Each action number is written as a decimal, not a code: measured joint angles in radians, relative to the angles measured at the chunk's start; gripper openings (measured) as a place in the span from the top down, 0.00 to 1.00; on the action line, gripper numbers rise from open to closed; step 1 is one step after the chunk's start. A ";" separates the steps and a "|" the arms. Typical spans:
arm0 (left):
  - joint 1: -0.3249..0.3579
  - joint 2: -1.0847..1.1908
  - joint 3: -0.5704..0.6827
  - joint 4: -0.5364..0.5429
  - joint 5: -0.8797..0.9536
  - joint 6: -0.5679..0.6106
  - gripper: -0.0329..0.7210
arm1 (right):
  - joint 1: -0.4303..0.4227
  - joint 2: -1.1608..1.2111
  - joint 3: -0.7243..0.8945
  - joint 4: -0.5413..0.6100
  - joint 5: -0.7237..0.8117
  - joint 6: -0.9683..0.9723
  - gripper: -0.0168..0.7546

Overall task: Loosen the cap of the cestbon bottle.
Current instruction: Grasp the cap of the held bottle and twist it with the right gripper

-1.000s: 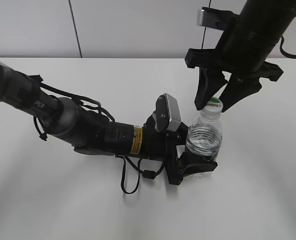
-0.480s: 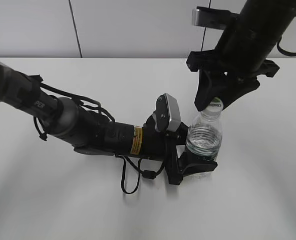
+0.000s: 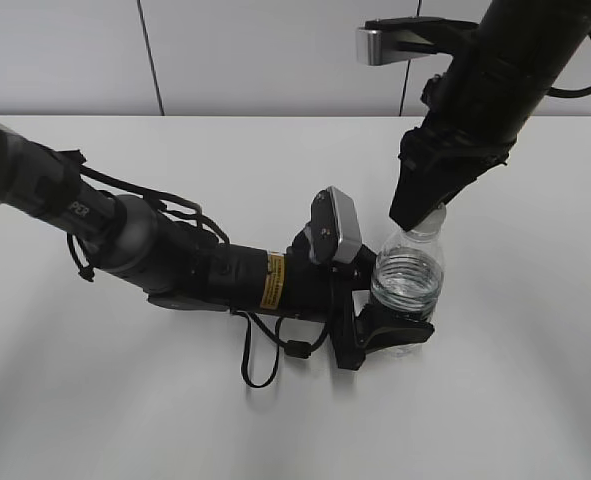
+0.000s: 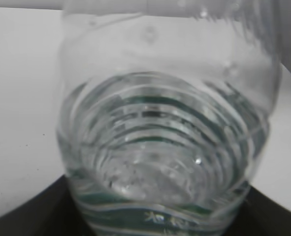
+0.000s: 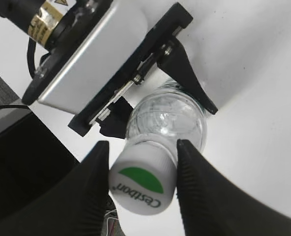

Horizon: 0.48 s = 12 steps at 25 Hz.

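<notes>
Cestbon bottle (image 3: 408,280) stood upright on the table (image 3: 535,400), its clear ribbed body clamped low between the left gripper (image 3: 380,325) jaws. Cap (image 5: 141,185) sat between the right gripper (image 5: 141,184) fingers, apparently pinched, though contact was hard to confirm. Thin walls would likely buckle if squeezed; the stiff cap rim offered the proper hold.
</notes>
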State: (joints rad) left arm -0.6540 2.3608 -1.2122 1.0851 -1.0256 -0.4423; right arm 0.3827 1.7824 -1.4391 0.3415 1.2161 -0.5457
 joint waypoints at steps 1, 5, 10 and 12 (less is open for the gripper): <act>0.000 0.000 0.000 0.000 0.000 0.000 0.29 | 0.000 0.000 0.000 0.001 0.000 -0.014 0.57; 0.000 0.000 0.000 0.000 0.000 0.000 0.29 | 0.000 -0.002 0.000 0.003 0.000 -0.036 0.57; 0.000 0.000 0.000 -0.003 0.000 0.000 0.29 | 0.000 -0.009 0.001 0.001 0.000 -0.039 0.57; 0.000 0.000 0.000 -0.003 0.000 0.000 0.29 | 0.000 -0.010 0.001 0.000 0.000 -0.039 0.57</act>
State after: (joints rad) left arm -0.6540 2.3608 -1.2122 1.0823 -1.0256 -0.4423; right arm 0.3827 1.7726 -1.4381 0.3418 1.2161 -0.5851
